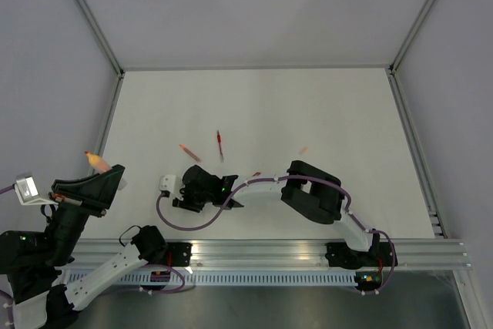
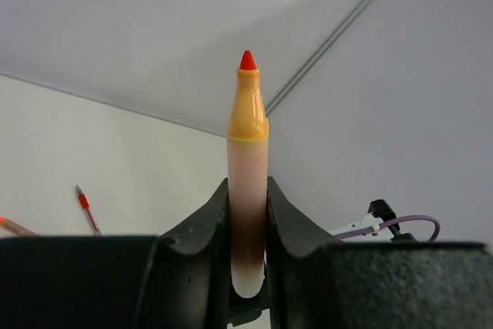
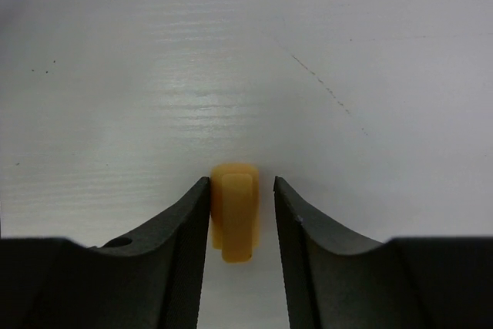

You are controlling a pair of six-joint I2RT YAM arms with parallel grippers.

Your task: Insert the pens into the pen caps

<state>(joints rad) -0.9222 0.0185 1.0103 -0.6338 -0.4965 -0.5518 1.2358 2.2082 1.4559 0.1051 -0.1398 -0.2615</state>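
Observation:
My left gripper (image 1: 104,179) (image 2: 247,190) is raised at the far left, shut on a thick pale marker (image 2: 247,152) with an orange collar and a bare red tip; the marker also shows in the top view (image 1: 95,161). My right gripper (image 1: 192,194) (image 3: 242,186) is down at the table, open, with its jaws either side of a yellow-orange clip cap (image 3: 234,209). The left finger touches the cap and the right stands off it. A dark red pen (image 1: 220,144) (image 2: 85,207) and a salmon pen (image 1: 189,152) (image 2: 11,226) lie on the table. A tiny orange cap (image 1: 304,149) and a tiny red cap (image 1: 256,174) lie to the right.
The white table (image 1: 254,105) is fenced by grey walls and a metal frame rail (image 1: 412,136). The right arm (image 1: 312,190) stretches leftward across the near part of the table, with a purple cable (image 1: 185,225) looping below it.

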